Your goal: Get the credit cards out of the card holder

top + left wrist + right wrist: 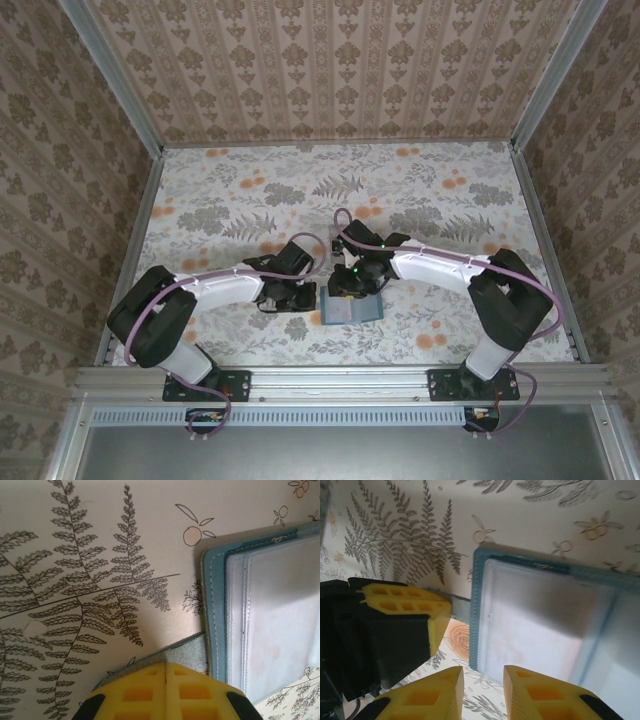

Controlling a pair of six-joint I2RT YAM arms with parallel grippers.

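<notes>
My left claw (166, 666) pinches a flap of the card holder (214, 610) at frame right; right claw (483, 674) hangs slightly parted above. The cards (530, 625) sit sleeved, so I risk dragging the whole holder.

Left arm (215, 290) stretches low toward centre; left gripper (166, 692) fingers pressed together, no gap. Right arm (440, 268) reaches in from the right, wrist tipped down; right gripper (483, 695) fingers parted, narrow gap. The two grippers sit just beside each other.
</notes>
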